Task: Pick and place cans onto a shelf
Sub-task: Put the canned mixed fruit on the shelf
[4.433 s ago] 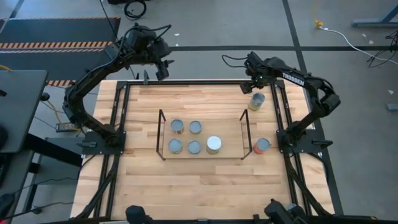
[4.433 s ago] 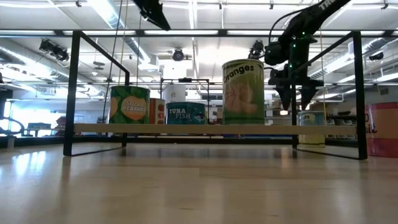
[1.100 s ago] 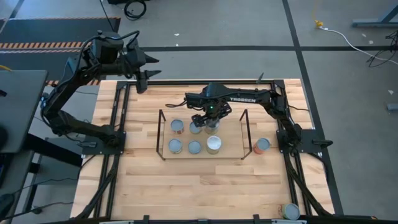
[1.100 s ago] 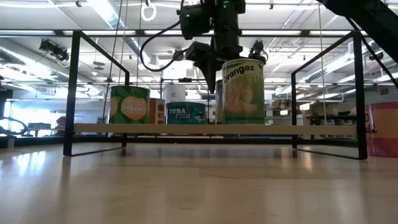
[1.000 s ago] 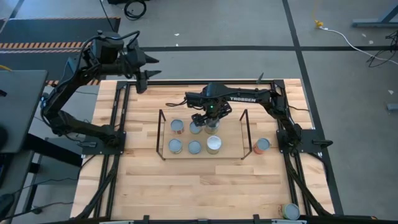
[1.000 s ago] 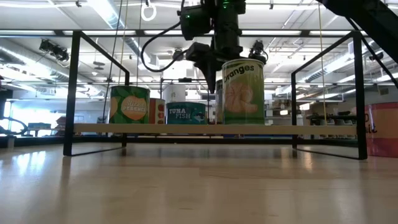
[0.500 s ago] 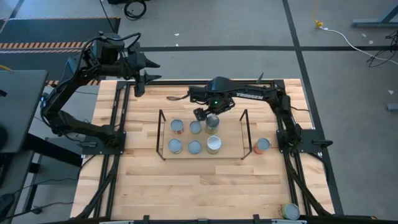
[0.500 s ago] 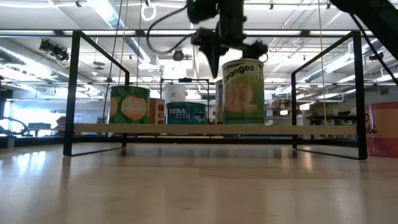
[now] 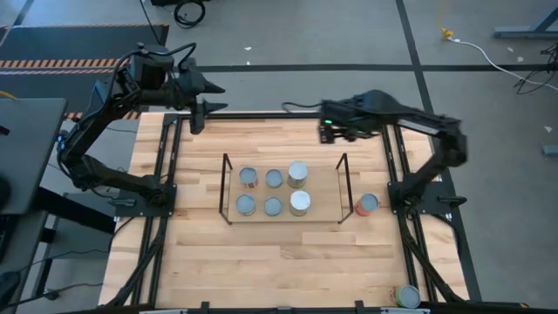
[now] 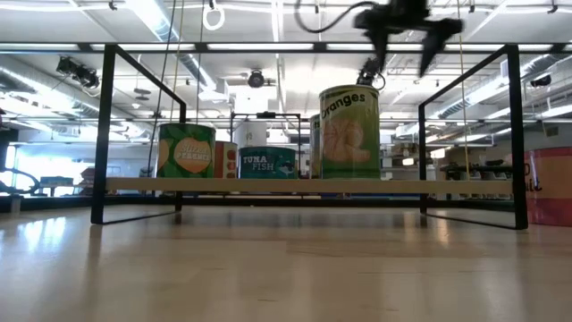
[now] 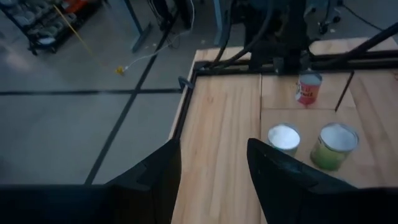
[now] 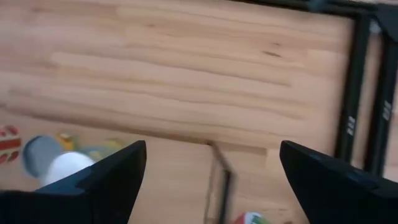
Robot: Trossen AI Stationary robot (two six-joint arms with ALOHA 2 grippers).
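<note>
The black wire shelf (image 9: 283, 190) stands mid-table and holds two rows of three cans. The far row ends in a taller can (image 9: 297, 173); the near row ends in a white-topped can (image 9: 300, 202). The low view shows the "oranges" can (image 10: 349, 132) and the "tuna fish" can (image 10: 266, 163) on the shelf board. A red-orange can (image 9: 367, 204) stands on the table right of the shelf. My right gripper (image 9: 336, 133) hangs open and empty, high above the table's far right, also seen in the low view (image 10: 402, 40). My left gripper (image 9: 199, 109) is open and empty over the far left edge.
Another can (image 9: 407, 296) stands at the table's near right corner. A black metal frame (image 9: 166, 174) edges the wooden table. Bare wood lies in front of the shelf (image 9: 279, 262) and behind it.
My right gripper has risen from the taller can in the shelf's far row and gone toward the table's far right edge, empty. That can stays upright on the shelf.
</note>
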